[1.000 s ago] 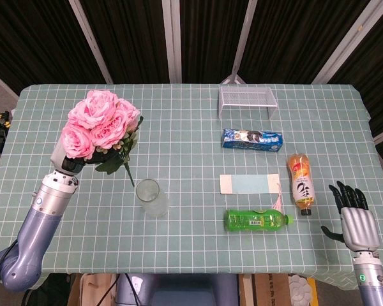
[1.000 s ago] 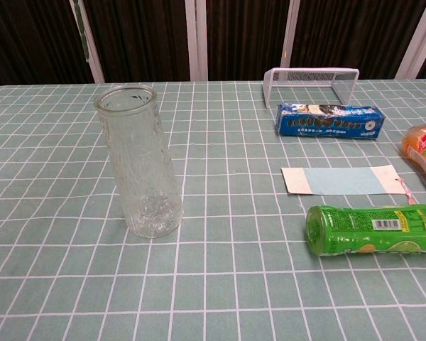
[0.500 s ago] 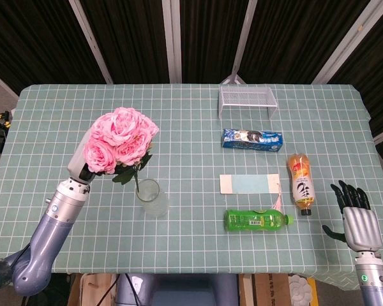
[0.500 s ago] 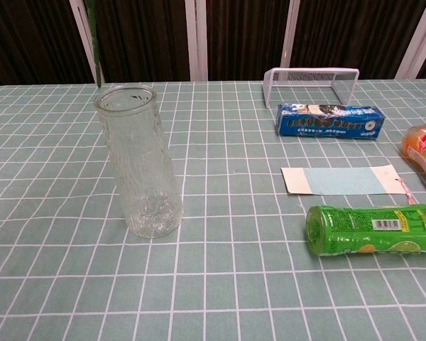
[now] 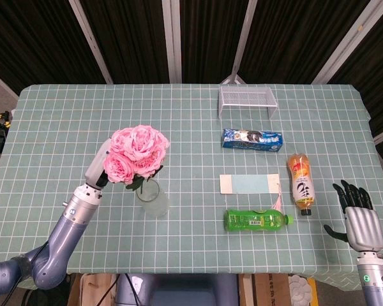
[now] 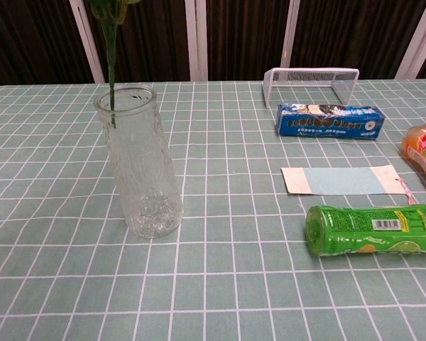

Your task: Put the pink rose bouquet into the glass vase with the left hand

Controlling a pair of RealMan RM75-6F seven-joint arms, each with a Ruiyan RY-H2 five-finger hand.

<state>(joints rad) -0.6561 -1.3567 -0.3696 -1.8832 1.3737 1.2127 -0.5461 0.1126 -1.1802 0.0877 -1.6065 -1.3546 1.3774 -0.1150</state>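
Fingers (image 5: 103, 167) left of pink rose bouquet (image 5: 138, 152)

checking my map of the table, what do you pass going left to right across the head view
left hand → roses over the vase → green bottle → orange bottle → right hand. The rack, cookie pack and card overlap the green bottle's span, so they are left out.

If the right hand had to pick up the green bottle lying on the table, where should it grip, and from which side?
Grip the green bottle around the middle of its body, coming from above, with the fingers on its far and near sides. It lies flat with its cap pointing toward the right hand, so the round body is the widest, steadiest part. The orange bottle is close by the cap.
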